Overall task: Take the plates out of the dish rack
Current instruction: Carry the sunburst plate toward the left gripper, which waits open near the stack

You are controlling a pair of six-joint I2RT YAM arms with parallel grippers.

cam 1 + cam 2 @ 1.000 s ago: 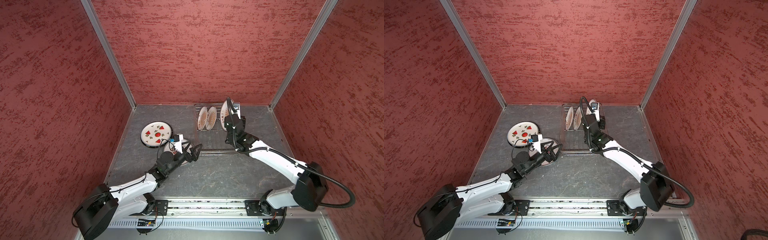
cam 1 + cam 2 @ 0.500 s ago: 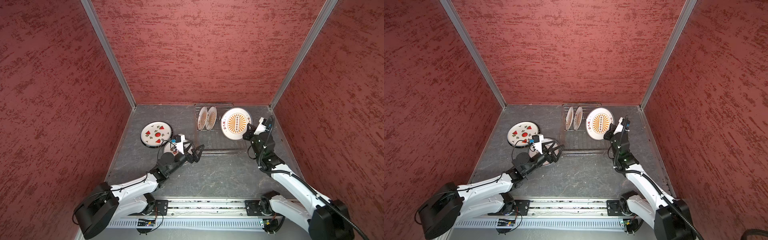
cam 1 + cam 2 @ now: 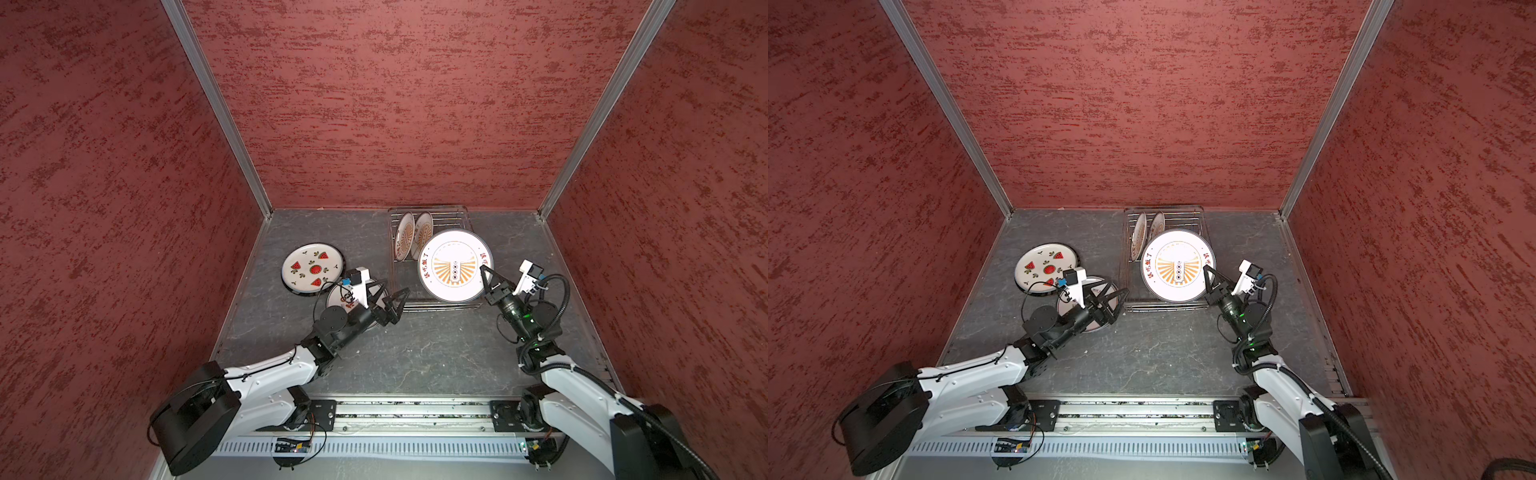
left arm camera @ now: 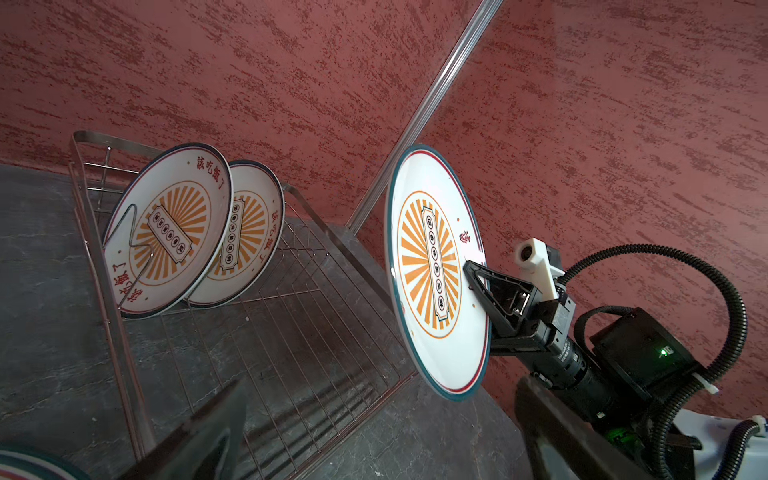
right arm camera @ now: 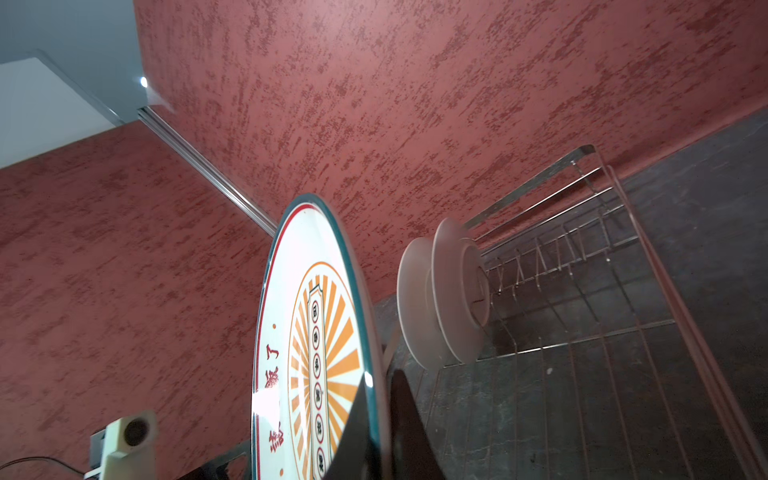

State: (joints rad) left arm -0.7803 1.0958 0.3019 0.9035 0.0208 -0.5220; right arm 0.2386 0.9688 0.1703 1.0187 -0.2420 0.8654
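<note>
Dish rack (image 4: 316,332) with two leaning plates (image 4: 166,232)

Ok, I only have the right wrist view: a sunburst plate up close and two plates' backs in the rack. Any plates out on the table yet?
Observer: Yes, two lie flat on the table left of the rack: a watermelon plate and a second plate partly hidden under the left claw.
Operator: Is that claw holding anything?
Observer: No, it is open and empty, pointing at the rack's near left corner.
</note>
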